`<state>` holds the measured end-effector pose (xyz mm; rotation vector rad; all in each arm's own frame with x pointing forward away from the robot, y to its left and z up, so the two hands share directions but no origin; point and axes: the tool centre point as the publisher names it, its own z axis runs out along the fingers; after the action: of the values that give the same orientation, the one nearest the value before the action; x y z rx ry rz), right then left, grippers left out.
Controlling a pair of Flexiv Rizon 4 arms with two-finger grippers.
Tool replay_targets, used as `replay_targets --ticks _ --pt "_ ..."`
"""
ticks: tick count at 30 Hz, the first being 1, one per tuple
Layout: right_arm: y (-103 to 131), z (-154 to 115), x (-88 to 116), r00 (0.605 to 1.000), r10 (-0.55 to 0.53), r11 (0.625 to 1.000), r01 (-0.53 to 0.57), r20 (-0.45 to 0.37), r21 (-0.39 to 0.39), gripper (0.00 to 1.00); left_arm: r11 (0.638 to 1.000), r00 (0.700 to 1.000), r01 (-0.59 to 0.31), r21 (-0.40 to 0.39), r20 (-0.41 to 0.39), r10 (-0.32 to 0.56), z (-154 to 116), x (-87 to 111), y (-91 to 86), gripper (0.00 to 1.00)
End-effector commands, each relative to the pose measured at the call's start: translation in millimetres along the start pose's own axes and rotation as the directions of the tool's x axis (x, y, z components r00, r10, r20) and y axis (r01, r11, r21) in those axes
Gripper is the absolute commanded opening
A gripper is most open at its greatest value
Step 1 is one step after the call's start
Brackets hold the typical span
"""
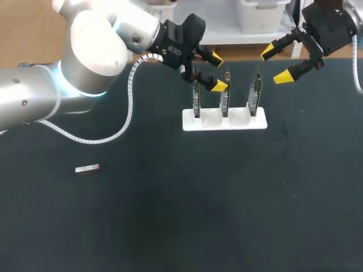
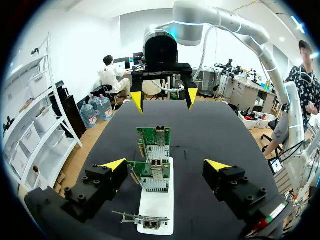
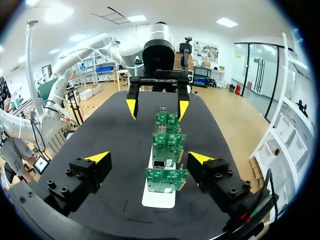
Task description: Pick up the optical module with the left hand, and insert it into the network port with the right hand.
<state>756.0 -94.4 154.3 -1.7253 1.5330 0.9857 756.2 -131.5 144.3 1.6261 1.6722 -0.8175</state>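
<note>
Head view finds the optical module (image 1: 87, 168), a small silver piece, lying flat on the black table (image 1: 227, 204). It is well apart from the left gripper (image 1: 217, 72), back behind it on the side from which its arm comes in, and nothing touches it. It is farther still from the right gripper (image 1: 275, 64). The left gripper hangs above one end of a white holder (image 1: 224, 122), fingers spread wide with nothing between them, one yellow tip close to the top of the middle card. Three network cards (image 1: 224, 102) stand upright in a row in that holder, and the right gripper hangs off the holder's other end, up and outward from the last card, its fingers also spread wide and empty. From the left wrist, the row of cards runs straight ahead of the gripper along the line between its two fingers. The nearest card sits low under the gap, the metal port cages on the next two face the camera, and the right gripper faces back from beyond the far card. From the right wrist, the same row runs ahead between its own open fingers, the closest card just under the gap, with the left gripper facing it past the farthest card. Neither wrist view shows the module.
</note>
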Motion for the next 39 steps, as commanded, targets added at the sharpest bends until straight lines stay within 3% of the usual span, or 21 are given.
replay_targets --ticks 1,8,15,20,24,26,27,28,29,30,31,33,39 --pt "2.1 0.3 -0.4 1.000 -0.001 1.000 0.001 -0.002 0.005 1.00 1.000 0.999 -0.001 -0.017 0.049 0.002 -11.9 -10.9 2.8 1.00" --pt "2.1 0.3 -0.4 1.000 -0.001 1.000 0.001 -0.002 0.005 1.00 0.996 0.988 -0.037 -0.087 0.143 0.050 -61.8 -46.6 9.6 1.00" --pt "2.1 0.3 -0.4 1.000 -0.001 1.000 0.001 -0.002 0.005 1.00 0.988 0.992 -0.119 -0.103 0.031 0.123 -107.7 -39.4 -4.2 1.00" --pt "2.1 0.3 -0.4 1.000 -0.001 1.000 0.001 -0.002 0.005 1.00 0.983 0.991 -0.100 -0.152 -0.102 0.085 -148.3 -10.3 -24.3 1.00" --pt "2.1 0.3 -0.4 1.000 -0.001 1.000 0.001 -0.002 0.005 1.00 0.971 0.973 -0.093 -0.221 -0.226 0.042 -181.9 21.5 -36.6 1.00" --pt "2.1 0.3 -0.4 1.000 -0.001 1.000 0.001 -0.002 0.005 1.00 0.957 0.948 -0.112 -0.268 -0.318 0.022 -195.3 40.7 -42.3 1.00" --pt "2.1 0.3 -0.4 1.000 -0.001 1.000 0.001 -0.002 0.005 1.00 0.945 0.921 -0.178 -0.275 -0.384 0.062 -199.3 52.8 -45.8 1.00" --pt "2.1 0.3 -0.4 1.000 -0.001 1.000 0.001 -0.002 0.005 1.00 0.951 0.907 -0.145 -0.274 -0.421 0.017 -199.6 63.5 -49.5 1.00" --pt "2.1 0.3 -0.4 1.000 -0.001 1.000 0.001 -0.002 0.005 1.00 0.952 0.915 -0.145 -0.268 -0.404 0.025 -200.4 71.3 -53.5 1.00" --pt "2.1 0.3 -0.4 1.000 -0.001 1.000 0.001 -0.002 0.005 1.00 0.957 0.904 -0.156 -0.246 -0.425 0.038 -200.4 83.3 -55.8 1.00" --pt "2.1 0.3 -0.4 1.000 -0.001 1.000 0.001 -0.002 0.005 1.00 0.962 0.889 -0.134 -0.239 -0.458 0.009 -199.3 96.0 -56.0 1.00" --pt "2.1 0.3 -0.4 1.000 -0.001 1.000 0.001 -0.002 0.005 1.00 0.969 0.891 -0.100 -0.227 -0.453 -0.014 -198.3 111.7 -57.4 1.00" --pt "2.1 0.3 -0.4 1.000 -0.001 1.000 0.001 -0.002 0.005 1.00 0.969 0.902 -0.076 -0.234 -0.430 -0.033 -194.3 110.8 -53.7 1.00"
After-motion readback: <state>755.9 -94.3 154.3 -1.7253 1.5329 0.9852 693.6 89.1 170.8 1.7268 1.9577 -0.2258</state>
